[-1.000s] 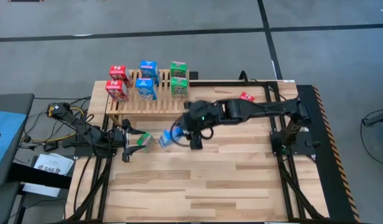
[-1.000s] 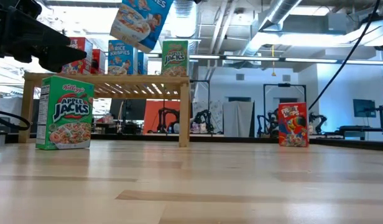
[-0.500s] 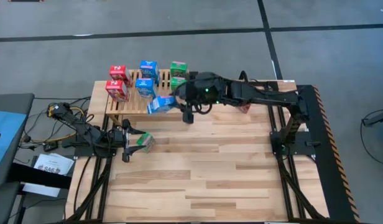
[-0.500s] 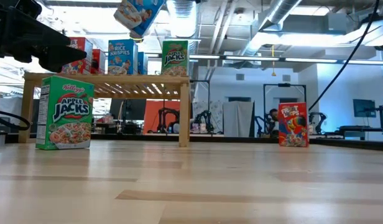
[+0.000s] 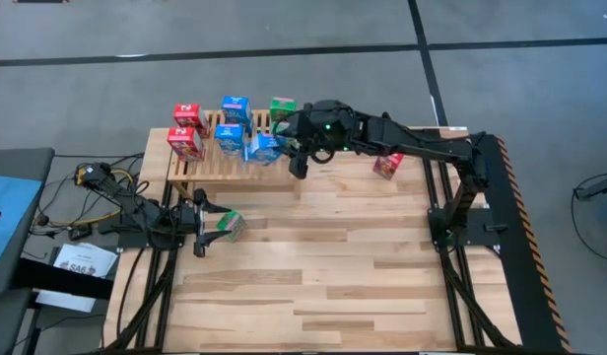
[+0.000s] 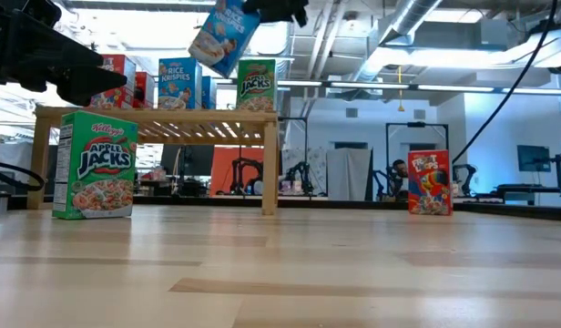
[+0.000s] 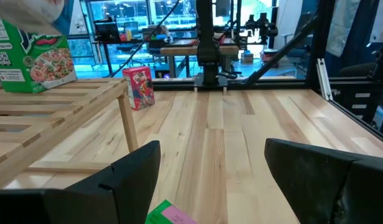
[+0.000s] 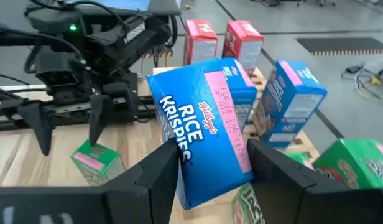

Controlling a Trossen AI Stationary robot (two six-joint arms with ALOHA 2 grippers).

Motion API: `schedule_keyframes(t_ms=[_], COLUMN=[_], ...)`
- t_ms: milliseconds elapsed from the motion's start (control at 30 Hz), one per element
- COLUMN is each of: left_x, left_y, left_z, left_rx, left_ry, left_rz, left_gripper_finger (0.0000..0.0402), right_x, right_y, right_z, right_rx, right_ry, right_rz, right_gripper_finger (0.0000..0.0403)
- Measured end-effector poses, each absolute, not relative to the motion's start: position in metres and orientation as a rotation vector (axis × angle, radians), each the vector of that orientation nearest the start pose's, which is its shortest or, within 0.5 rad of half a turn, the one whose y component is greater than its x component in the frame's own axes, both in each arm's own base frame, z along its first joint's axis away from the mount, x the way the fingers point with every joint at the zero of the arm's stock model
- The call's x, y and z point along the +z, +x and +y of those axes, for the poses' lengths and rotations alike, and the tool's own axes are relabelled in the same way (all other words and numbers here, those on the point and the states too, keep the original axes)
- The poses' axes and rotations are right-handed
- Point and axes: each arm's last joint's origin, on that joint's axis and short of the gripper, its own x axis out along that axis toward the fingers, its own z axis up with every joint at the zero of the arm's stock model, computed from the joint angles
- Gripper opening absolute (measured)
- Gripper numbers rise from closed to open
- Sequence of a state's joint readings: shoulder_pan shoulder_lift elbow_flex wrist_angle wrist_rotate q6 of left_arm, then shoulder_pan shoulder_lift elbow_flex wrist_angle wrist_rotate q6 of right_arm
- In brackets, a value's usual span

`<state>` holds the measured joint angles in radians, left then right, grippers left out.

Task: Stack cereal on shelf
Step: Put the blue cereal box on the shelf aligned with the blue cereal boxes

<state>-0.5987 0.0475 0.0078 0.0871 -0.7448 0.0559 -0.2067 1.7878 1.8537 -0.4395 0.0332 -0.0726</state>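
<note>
My right gripper (image 5: 282,148) is shut on a blue cereal box (image 5: 264,148) and holds it in the air over the wooden slatted shelf (image 5: 210,168). On the shelf stand two red boxes (image 5: 188,116), two blue boxes (image 5: 235,108) and green boxes (image 5: 282,106). At the table's left edge my left gripper (image 7: 210,168) points level and is open. A green box (image 6: 96,164) stands upright on the table below its fingertips and is not touched. A red box (image 5: 388,164) stands on the table at the far right. My right gripper pinches the blue box across its thickness. One finger (image 8: 157,171) lies on the printed front face (image 8: 188,162) near a narrow side, and the other finger (image 8: 275,171) is on the back. The fingers slant down from the table's right. The box hangs tilted, clear of the shelf (image 6: 224,36).
The shelf stands on legs (image 6: 269,164) along the far left of the plank table (image 5: 333,286). Black frame rails (image 5: 456,247) run along the table's right side, and cables (image 5: 97,187) lie beyond the left edge.
My right gripper has carried the blue box from above the table near the green box toward the far edge and a little up. It now hangs over the shelf beside the boxes standing there. The box has turned in the air and has stayed clear of everything.
</note>
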Motion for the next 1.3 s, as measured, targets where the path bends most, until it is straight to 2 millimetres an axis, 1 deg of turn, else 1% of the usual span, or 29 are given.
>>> schedule_keyframes(t_ms=[167, 567, 733, 800, 1000, 1300], left_x=[0.17, 0.17, 0.17, 0.17, 0.17, 0.17], left_y=[0.087, 0.087, 0.087, 0.087, 0.087, 0.087], left_z=[-0.036, -0.036, -0.036, -0.036, -0.036, -0.036], left_rx=[0.147, 0.147, 0.147, 0.147, 0.148, 0.148], left_ry=[0.027, 0.026, 0.027, 0.027, 0.027, 0.027], left_rz=[-0.033, -0.033, -0.033, -0.033, -0.033, -0.033], left_gripper_finger=[0.0281, 0.0281, 0.0281, 0.0281, 0.0281, 0.0281], right_x=[0.386, 0.377, 0.362, 0.359, 0.355, 0.356], right_y=[0.399, 0.396, 0.406, 0.411, 0.413, 0.415], right_z=[-0.087, -0.087, -0.087, -0.087, -0.09, -0.09], right_rx=[-0.235, -0.247, -0.246, -0.244, -0.248, -0.248], right_ry=[-0.01, 0.001, 0.008, 0.003, 0.004, 0.001], right_rz=[0.434, 0.516, 0.56, 0.55, 0.558, 0.54], right_gripper_finger=[0.0205, 0.0205, 0.0205, 0.0205, 0.0205, 0.0205])
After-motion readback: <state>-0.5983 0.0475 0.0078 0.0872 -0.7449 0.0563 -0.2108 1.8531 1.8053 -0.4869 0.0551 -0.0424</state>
